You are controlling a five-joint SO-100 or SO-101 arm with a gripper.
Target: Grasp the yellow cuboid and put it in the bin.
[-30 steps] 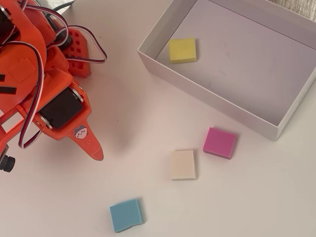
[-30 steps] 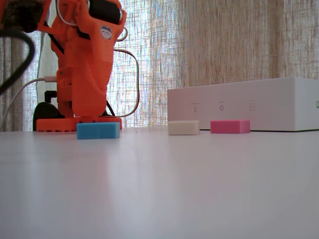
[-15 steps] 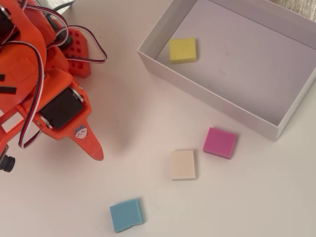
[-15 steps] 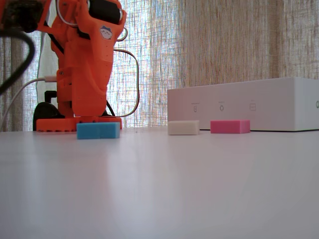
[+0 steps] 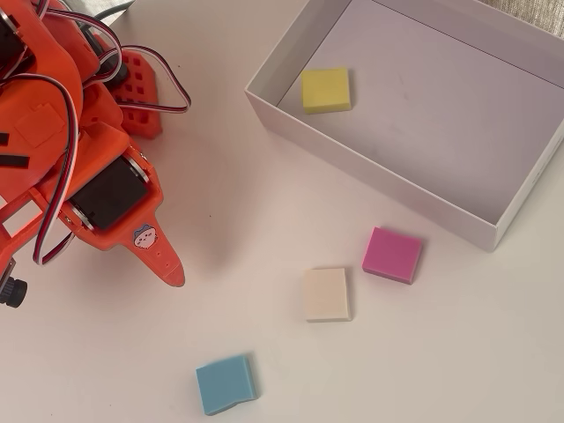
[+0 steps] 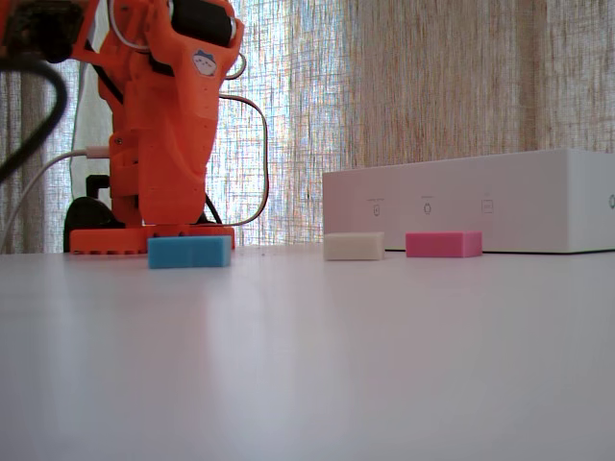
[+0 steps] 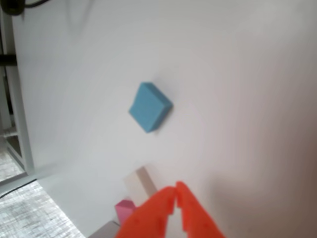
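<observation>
The yellow cuboid (image 5: 326, 90), a small flat bright-yellow square with no evident long axis, is seen lying on the floor of the bin (image 5: 366, 172) close to its near-left corner in the overhead view, so the placement is judged already made. The pincer (image 7: 176, 192) is shown closed and empty above the bare worktop (image 5: 264, 229), well apart from the cuboid, which lies up and to the right of it in the overhead view.
</observation>
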